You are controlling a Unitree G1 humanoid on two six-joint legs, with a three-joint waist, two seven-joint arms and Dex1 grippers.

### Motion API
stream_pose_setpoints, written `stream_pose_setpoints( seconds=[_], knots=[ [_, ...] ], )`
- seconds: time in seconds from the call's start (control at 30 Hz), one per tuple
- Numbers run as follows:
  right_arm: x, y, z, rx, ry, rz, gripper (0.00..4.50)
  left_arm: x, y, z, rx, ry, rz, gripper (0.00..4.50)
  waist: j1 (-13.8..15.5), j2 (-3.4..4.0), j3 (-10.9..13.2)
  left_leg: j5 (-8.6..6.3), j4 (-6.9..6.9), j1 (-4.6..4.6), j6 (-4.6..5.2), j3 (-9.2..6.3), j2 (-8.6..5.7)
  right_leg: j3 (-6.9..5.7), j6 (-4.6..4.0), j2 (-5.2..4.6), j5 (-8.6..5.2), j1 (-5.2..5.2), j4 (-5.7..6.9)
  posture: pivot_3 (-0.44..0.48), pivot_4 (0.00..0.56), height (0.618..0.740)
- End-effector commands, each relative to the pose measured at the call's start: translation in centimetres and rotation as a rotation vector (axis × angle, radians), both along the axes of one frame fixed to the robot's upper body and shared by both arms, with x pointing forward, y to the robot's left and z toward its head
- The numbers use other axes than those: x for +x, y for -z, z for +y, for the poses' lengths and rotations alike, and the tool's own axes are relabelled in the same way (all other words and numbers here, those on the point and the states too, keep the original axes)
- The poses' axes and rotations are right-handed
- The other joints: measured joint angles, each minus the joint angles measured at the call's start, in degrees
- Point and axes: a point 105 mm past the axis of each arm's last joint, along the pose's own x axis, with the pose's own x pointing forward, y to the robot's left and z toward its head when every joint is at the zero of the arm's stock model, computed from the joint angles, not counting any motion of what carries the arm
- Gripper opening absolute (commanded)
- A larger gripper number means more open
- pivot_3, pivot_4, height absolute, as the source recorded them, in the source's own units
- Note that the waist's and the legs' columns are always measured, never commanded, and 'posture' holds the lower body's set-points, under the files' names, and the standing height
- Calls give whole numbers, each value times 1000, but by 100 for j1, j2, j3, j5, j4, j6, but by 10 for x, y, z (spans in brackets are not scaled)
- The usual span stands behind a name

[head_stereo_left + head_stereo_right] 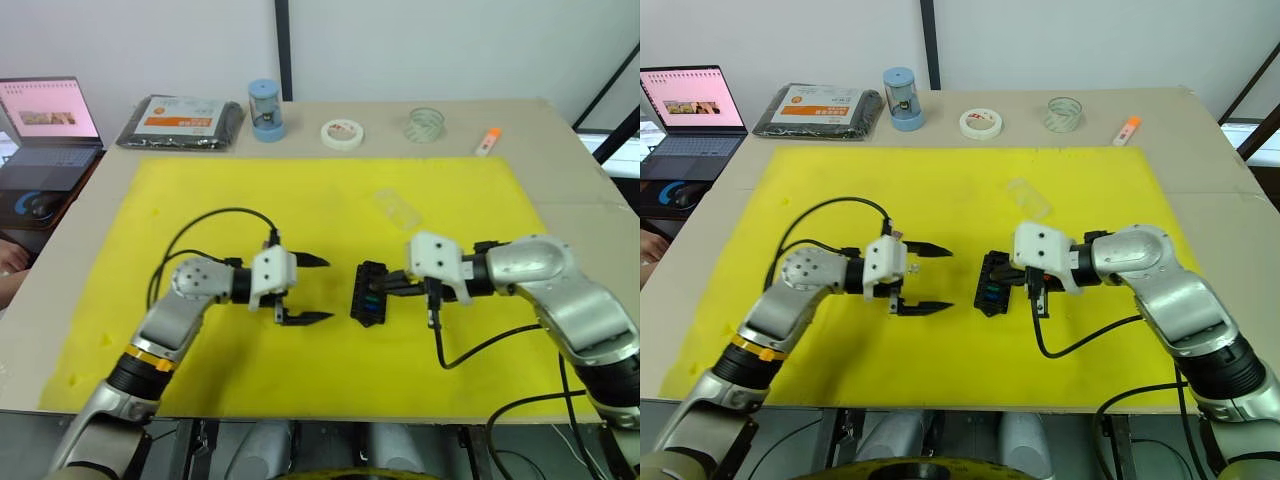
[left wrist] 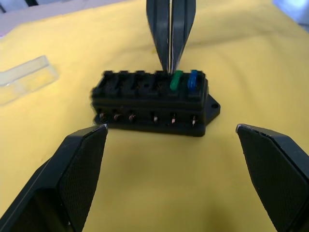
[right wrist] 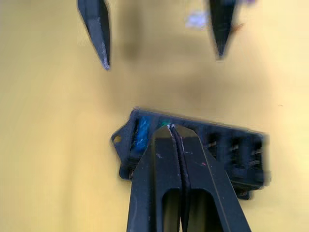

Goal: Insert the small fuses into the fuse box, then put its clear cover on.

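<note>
Now fuse box holds green fuse, blue fuse (adjacent slots); right pincer closed, left pincer open.

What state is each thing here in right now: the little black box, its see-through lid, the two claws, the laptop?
fuse box: on the yellow mat, uncovered, a green and a blue fuse seated, other slots empty.
clear cover: off, lying apart on the mat.
left gripper: open, empty.
right gripper: shut, tips at the green fuse.
laptop: open, screen lit.

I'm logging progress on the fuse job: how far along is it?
Early. Two fuses, green and blue, sit in the fuse box. The right gripper, shut, presses at the green one; the left gripper waits open. Other slots stay empty, and the clear cover lies apart.
</note>
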Motion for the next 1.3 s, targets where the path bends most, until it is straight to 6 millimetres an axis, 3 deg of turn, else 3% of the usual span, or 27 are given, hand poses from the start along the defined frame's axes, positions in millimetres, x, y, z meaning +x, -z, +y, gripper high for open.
stream_pose_setpoints(
  seconds=[0.03, 0.13, 0.17, 0.3, 0.43, 0.57, 0.77, 0.83, 1.1, 1.3],
  knots=[
    [-1, -32, -6, 114, 42, -100, 593, 13, -27, 32, -23, -111, -22, 4500, 3, 0, 0, 0, 0, 1, 0, 0, 0, 0, 0, 1, 0, 1, -1, 0, 150, 740],
    [6, -42, -32, 153, 179, -169, 1582, 27, -38, 79, -8, -278, -19, 4500, 4, -1, 0, 0, -2, 0, 0, -2, 0, -1, 0, 3, 0, -1, -1, 0, 150, 740],
    [7, -42, -36, 149, 203, -179, 1903, 28, -39, 85, -4, -298, -19, 4500, 2, 3, 2, 0, -3, -1, 0, -2, 0, -1, 0, 4, 0, -1, -1, 0, 150, 740],
    [13, -40, -75, 137, 382, -241, 3222, 36, -38, 142, 51, -500, -39, 4500, 5, 4, 3, 0, -4, 3, 0, 1, -3, -2, 0, 4, 0, 1, -2, 0, 150, 740],
    [11, -29, -88, 146, 444, -244, 4469, 36, -33, 171, 81, -605, -39, 4500, 4, 6, 4, 0, -5, 1, 0, 1, -2, 0, 0, 2, 0, -1, -1, 0, 150, 740],
    [9, -18, -89, 166, 463, -230, 4469, 36, -28, 182, 87, -651, -27, 4500, 2, 13, 8, -1, -6, 3, 0, 1, -1, 5, 0, -2, 0, 1, -1, 0, 150, 740],
    [7, -25, -74, 229, 415, -236, 4469, 35, -26, 179, 80, -653, 35, 4500, -6, 13, 9, 0, -6, 4, 0, 3, -1, 6, 0, -4, 0, 1, 0, 0, 150, 740],
    [2, -32, -52, 294, 326, -209, 4469, 38, -28, 179, 33, -690, 118, 4500, -12, 14, 9, 0, -6, 3, 1, 3, 0, 6, 0, -4, 0, 1, 0, 0, 150, 740],
    [-17, -56, 17, 379, 51, -159, 4469, 41, -49, 165, -210, -683, 602, 4500, -19, 9, 11, -1, -2, 2, 2, -1, 0, -2, 1, 13, -1, -1, 5, 0, 150, 740],
    [-18, -66, 40, 401, -16, -158, 4469, 34, -47, 157, -421, -649, 1168, 4500, -51, 6, 11, -1, -2, 3, 2, -2, 0, -3, 1, 20, -1, -5, 10, 0, 150, 740]
  ],
)
